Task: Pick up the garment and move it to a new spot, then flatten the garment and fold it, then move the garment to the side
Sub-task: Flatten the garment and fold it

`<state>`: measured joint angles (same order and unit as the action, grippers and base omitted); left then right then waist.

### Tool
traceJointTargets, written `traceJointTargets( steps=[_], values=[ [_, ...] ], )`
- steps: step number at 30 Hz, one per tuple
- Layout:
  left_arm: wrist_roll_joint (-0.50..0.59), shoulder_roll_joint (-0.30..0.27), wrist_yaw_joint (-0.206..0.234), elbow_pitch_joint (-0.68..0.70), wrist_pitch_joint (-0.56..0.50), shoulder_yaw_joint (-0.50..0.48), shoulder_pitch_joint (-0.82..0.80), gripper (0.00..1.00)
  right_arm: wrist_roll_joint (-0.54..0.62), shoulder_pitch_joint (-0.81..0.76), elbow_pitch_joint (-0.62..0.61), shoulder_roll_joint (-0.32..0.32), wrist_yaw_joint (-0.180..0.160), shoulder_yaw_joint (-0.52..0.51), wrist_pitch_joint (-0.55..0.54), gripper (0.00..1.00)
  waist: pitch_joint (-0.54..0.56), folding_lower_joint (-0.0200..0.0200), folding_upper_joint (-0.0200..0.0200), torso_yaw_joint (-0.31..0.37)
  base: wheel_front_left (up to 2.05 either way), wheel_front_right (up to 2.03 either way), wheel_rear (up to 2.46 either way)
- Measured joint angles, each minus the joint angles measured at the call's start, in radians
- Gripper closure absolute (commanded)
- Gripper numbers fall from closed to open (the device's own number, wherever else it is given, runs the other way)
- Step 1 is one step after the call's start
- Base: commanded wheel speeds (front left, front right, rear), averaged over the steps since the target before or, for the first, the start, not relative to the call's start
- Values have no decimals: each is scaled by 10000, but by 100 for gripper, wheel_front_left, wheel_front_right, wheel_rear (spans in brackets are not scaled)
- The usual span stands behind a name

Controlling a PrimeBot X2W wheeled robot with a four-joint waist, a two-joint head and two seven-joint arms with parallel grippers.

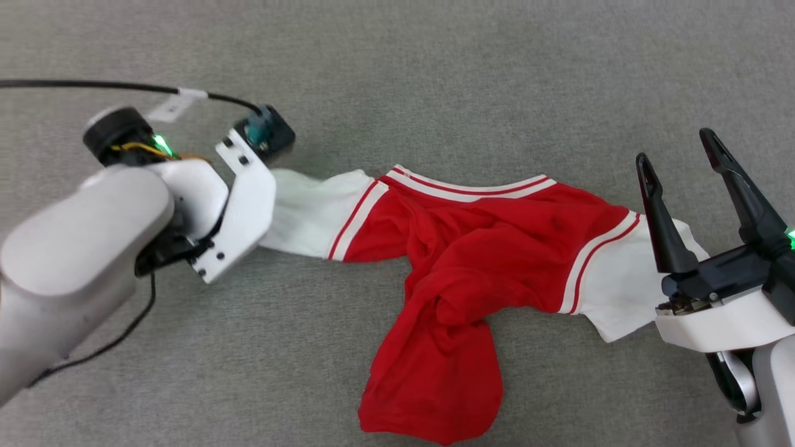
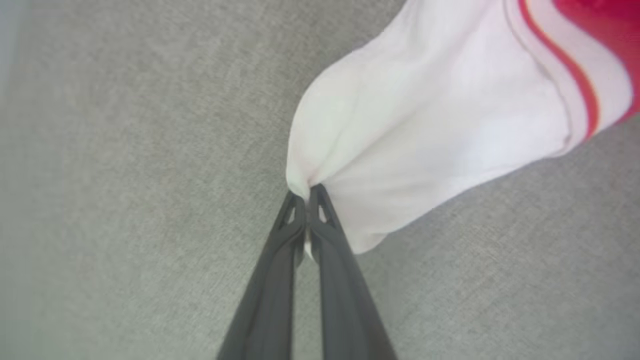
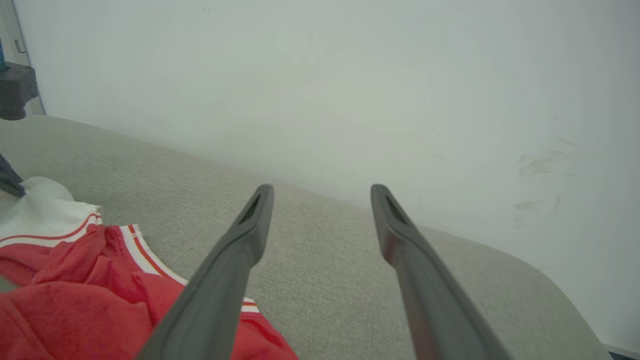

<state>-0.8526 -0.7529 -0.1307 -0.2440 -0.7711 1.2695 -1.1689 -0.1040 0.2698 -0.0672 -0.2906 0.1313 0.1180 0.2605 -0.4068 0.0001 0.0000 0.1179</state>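
Garment [image 1: 484, 248], a red jersey shirt with white short sleeves and red-and-white striped trim, lies crumpled and drawn out sideways on the gray fabric surface [image 1: 435, 74] between my two grippers. Left gripper [image 2: 305, 192]: fingers pressed together, pinching a gathered bunch of one white sleeve [image 2: 425, 125] at their very tips. In the wrist view, the cloth fans out beyond and to the right of them. Right gripper [image 1: 677, 152]: fingers spread wide. The other white sleeve [image 1: 621, 292] lies under its inner finger, contact I cannot judge. Beyond these fingertips I see the surface's edge and a pale wall [image 3: 350, 75].
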Motion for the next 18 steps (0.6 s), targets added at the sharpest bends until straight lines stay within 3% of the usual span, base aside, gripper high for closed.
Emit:
traceJointTargets(
  steps=[8,12,18],
  values=[
    [451,-282,19,-627,2322,-203,-435,100,-4,-481,-8,94,0,-351,23,0,769,0,0,-495,0,0,0],
    [771,-502,341,-677,3469,-244,93,100,-6,-800,-40,119,0,-487,25,0,1145,-1,0,-754,0,0,0],
    [236,-851,930,-790,4518,-190,2060,100,-23,-1242,-44,178,0,-612,27,0,1538,-1,0,-1082,0,0,0]
  ],
)
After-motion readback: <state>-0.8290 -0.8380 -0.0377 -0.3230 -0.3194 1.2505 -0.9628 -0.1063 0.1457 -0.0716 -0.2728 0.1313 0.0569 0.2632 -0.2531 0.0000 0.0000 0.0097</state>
